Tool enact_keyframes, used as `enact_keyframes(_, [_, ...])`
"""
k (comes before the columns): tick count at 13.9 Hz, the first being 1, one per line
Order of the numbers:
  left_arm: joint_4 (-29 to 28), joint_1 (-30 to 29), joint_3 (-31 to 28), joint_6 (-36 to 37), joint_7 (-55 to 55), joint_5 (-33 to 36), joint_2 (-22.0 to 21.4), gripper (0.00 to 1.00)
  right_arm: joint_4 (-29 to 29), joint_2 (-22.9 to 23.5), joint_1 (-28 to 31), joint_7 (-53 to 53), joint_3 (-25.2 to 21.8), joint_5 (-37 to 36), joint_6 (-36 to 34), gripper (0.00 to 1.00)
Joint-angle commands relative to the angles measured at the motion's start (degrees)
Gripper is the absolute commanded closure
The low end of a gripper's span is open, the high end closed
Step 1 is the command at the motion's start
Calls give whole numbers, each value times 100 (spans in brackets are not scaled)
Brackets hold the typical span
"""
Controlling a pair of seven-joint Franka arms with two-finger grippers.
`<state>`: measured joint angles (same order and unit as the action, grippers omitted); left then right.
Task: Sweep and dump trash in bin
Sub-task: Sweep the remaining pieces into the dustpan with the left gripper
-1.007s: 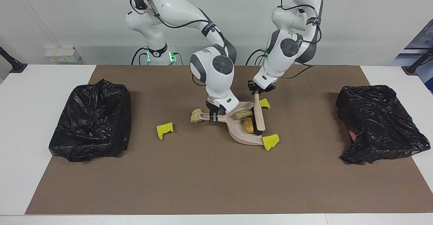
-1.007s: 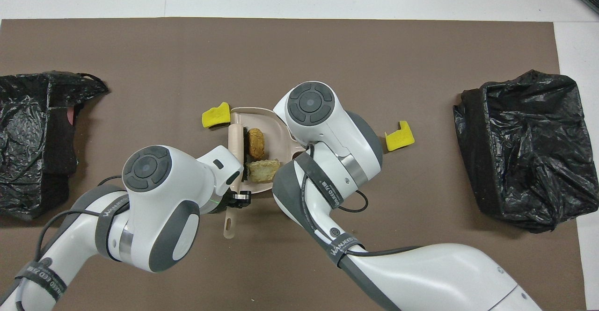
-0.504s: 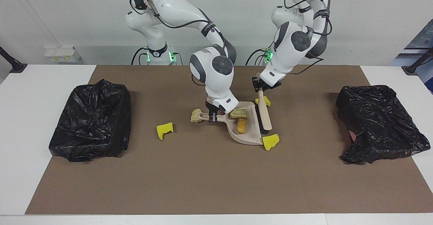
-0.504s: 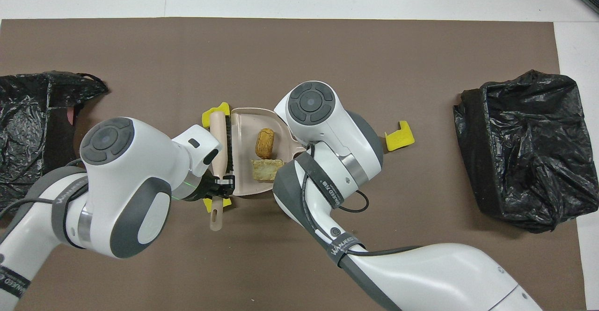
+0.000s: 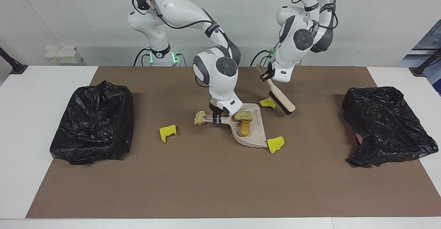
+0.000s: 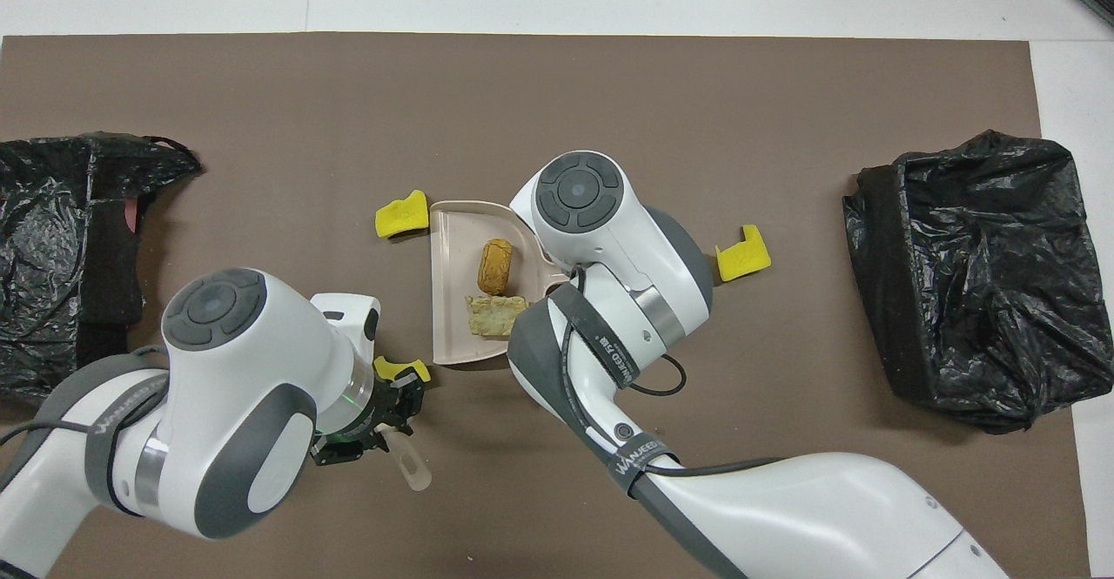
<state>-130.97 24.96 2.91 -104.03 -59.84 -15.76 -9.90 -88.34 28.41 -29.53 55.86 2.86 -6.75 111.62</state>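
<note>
**Trash partly in the pan**

Facing view: two trash lumps lie in the beige plastic dustpan, its handle pinched by the right tool; the left tool grips the raised beige brush.

Overhead view: yellow sponge chunks lie beside the dustpan.

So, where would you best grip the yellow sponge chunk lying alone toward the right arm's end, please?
Probably from straight above, with the fingers closing across the wider limb of the yellow sponge chunk, not its narrow limb. It is L-shaped and lies flat and apart from the other things, so nothing blocks a top-down approach.
</note>
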Motion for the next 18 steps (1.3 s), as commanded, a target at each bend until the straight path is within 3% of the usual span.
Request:
enact_keyframes(1, [-858,499,-1,-152,-634,-33,-627,100,-157,-143,88,241,48,-28,-114,100])
enact_keyframes(5, [-1343,1151,8,-1415,-1074,-112,-400,100,-166,-152,79,241,40,-28,-114,100])
enact_keyframes(10, [-959,994,0,-2647,-750,-393,197,100,-166,-143,79,618,40,-107,-18,100])
enact_keyframes(13, [-186,563,0,-2631,494,-638,751,100,-157,-143,79,698,40,-125,-18,100])
enact_keyframes(18, [256,449,-62,-2255,2764,-631,928,100,-157,-134,88,690,40,-125,-18,100])
